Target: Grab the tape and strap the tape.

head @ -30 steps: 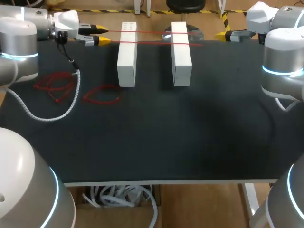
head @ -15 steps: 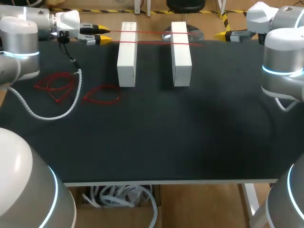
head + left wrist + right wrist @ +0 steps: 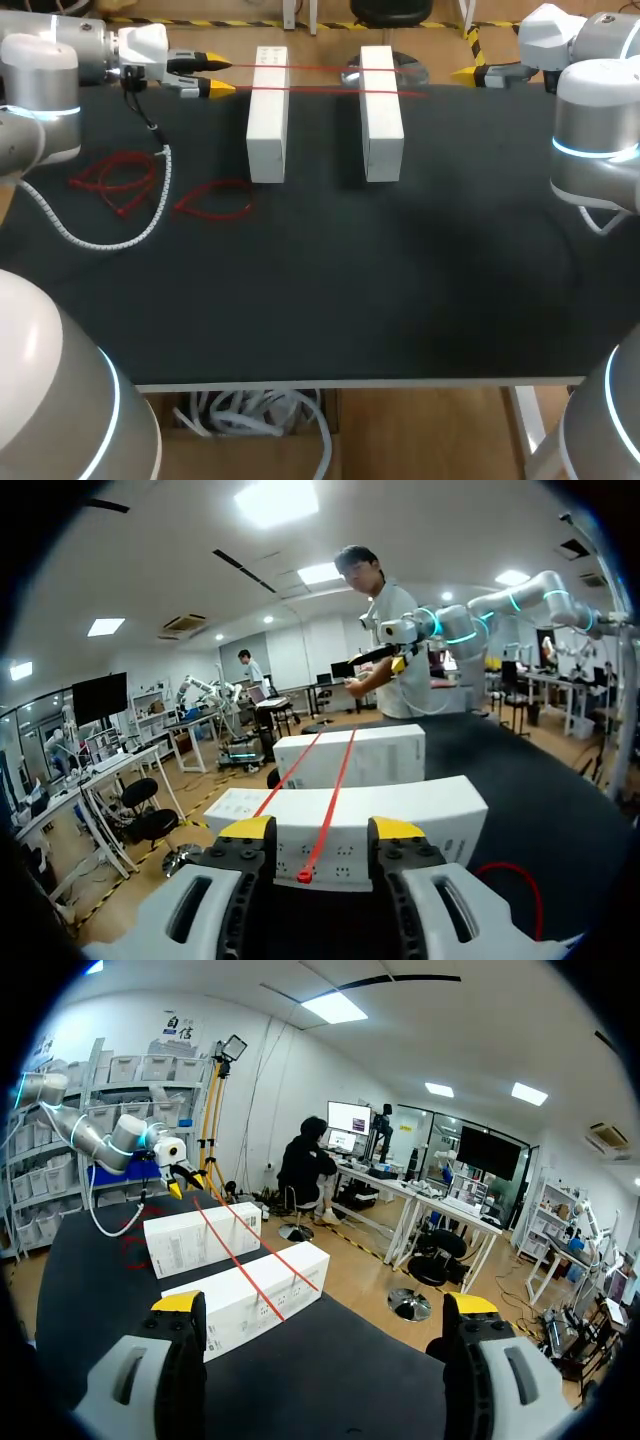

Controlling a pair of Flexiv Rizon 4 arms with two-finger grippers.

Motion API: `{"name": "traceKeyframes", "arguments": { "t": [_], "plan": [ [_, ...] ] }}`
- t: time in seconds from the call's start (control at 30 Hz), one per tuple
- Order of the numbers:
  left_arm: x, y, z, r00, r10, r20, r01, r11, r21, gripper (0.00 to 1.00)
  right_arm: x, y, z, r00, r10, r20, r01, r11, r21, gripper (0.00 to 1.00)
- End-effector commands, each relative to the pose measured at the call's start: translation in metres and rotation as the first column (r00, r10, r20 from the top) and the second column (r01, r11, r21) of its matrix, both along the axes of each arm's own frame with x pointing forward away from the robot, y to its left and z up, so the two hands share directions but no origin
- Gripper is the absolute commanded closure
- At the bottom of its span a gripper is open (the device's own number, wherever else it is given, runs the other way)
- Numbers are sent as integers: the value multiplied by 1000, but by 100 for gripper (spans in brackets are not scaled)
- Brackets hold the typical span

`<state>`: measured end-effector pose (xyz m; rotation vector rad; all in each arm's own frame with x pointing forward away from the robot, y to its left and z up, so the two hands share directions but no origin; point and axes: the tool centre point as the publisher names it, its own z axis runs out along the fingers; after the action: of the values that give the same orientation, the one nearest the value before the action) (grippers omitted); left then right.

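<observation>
Two white boxes (image 3: 267, 112) (image 3: 380, 110) lie side by side at the back of the black table. Two red tapes (image 3: 320, 68) (image 3: 330, 91) are stretched across both. My left gripper (image 3: 217, 75) hangs just left of the left box. In the left wrist view its gripper (image 3: 322, 830) stands open, and one red tape (image 3: 330, 800) ends loose between the fingers, touching neither. My right gripper (image 3: 470, 74) is off to the right of the right box, wide open and holding nothing (image 3: 325, 1305). It faces the boxes (image 3: 250, 1300).
Two loose coils of red tape (image 3: 115, 180) (image 3: 215, 198) lie on the table's left part. A white coiled cable (image 3: 110, 235) hangs from my left arm and rests beside them. A round metal thing (image 3: 350, 75) lies behind the right box.
My left gripper has edged a little toward the boxes, and its fingers have parted slightly. The right arm and both boxes have not moved.
</observation>
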<state>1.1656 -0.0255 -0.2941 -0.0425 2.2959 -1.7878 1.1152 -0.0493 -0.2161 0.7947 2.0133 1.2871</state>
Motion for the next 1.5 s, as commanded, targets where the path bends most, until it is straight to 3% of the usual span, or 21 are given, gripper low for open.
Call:
{"name": "traceKeyframes", "arguments": {
  "t": [0.03, 0.23, 0.3, 0.63, 1.17, 1.23, 1.37, 1.5],
  "plan": [
    [6, 1, -6, 1000, -16, -3, 16, 1000, -8, 62, -1, 0, 0, 1000, 1, 1, -1, 1000, 1, 0],
    [7, 1, -11, 1000, -28, -6, 28, 999, -16, 61, -1, 0, 0, 1000, 1, 1, -1, 1000, 1, 0],
    [7, 1, -12, 1000, -30, -5, 30, 999, -15, 69, -1, 0, 0, 1000, 1, 1, -1, 1000, 1, 0],
    [10, 7, -21, 997, -75, 0, 75, 997, 7, 62, -1, 0, 0, 1000, 1, 1, -1, 1000, 1, 0],
    [15, 12, -27, 991, -131, 3, 131, 991, 37, 63, -1, 0, 0, 1000, 1, 1, -1, 1000, 1, 0],
    [16, 13, -27, 991, -135, 5, 135, 990, 40, 68, -1, 0, 0, 1000, 1, 1, -1, 1000, 1, 0],
    [18, 15, -27, 990, -140, 4, 139, 989, 47, 64, -1, 0, 0, 1000, 1, 1, -1, 1000, 1, 0],
    [17, 17, -28, 990, -143, -1, 143, 988, 54, 68, -1, 0, 0, 1000, 1, 1, -1, 1000, 1, 0]
  ]
}}
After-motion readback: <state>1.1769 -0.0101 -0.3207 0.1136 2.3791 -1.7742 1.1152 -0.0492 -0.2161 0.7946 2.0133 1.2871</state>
